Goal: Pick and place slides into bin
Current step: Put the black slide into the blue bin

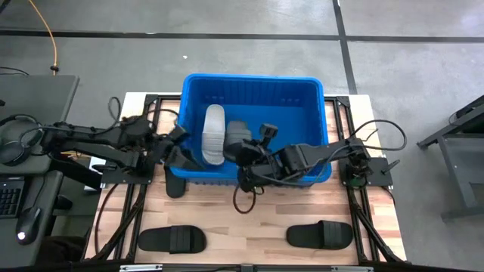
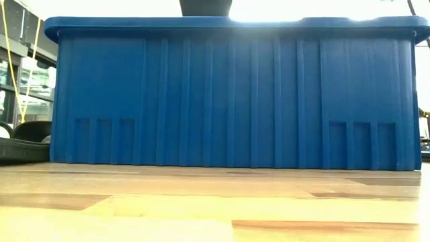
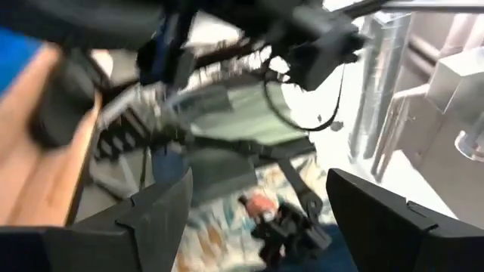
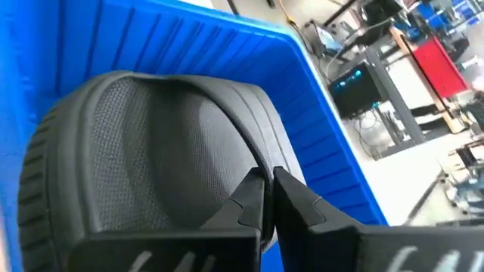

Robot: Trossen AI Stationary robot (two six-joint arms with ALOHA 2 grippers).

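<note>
Over the ribbed bright-blue plastic bin (image 1: 318,113), the right gripper (image 1: 243,153) pinches a dark grey strapped slide (image 1: 237,134) and must next let go, while the left gripper (image 1: 179,143) hangs spread and empty beside a pale grey rubber slide (image 1: 214,134).

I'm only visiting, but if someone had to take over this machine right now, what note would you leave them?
Left gripper: jaws open, empty, at the bin's left wall.
Right gripper: jaws shut on a dark grey slide, held over the blue bin.
Done: one light slide lies inside the bin.
Left: drop the held slide in, then fetch the two black slides on the table's near edge. A dark shape by the bin's left corner may be another; unclear.
</note>
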